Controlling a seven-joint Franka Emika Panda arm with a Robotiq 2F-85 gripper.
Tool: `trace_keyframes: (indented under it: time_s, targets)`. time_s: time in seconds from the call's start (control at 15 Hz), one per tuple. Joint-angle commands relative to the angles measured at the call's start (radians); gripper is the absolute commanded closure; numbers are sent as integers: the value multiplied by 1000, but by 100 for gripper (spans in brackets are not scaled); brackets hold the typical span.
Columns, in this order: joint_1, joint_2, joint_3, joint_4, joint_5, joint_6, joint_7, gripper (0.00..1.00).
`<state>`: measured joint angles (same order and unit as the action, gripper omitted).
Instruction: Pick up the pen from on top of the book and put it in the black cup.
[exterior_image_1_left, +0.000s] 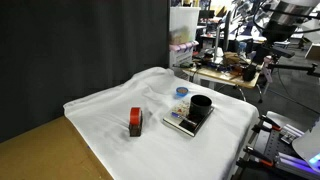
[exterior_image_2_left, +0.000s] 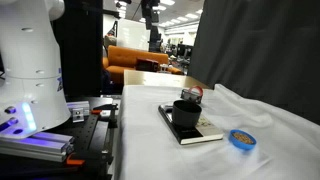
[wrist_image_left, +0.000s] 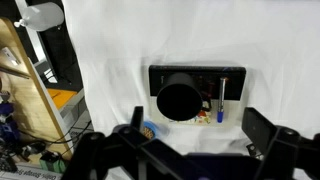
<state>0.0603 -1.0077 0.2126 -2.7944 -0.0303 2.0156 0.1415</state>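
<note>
Room: lab, dark curtain behind; white cloth over the bench.
Exterior views: cup stands on the book, near the bench edge by the robot base; red block apart from it.
Wrist view: pen lies on the book, just beside the cup; fingers spread wide, empty, clear of the pen.

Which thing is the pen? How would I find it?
Find the white cloth, then the dark book lying flat on it. On the book stands a black cup, and the pen lies beside it. It is the only thin stick there, with a blue end, unlike the round blue thing on the cloth.
</note>
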Motion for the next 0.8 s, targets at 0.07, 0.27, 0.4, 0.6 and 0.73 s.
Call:
trace_keyframes:
  time_s: [0.07,0.27,0.4,0.6,0.73]
  targets:
    - [10,5,-9,3,-10,-3,8,0]
    - [12,9,-8,3,-11,0,5,0]
    - [15,12,-8,3,-12,8,0,0]
    - [24,27,-11,3,-8,33,-12,0]
    - [30,48,-12,4,-3,66,-11,0]
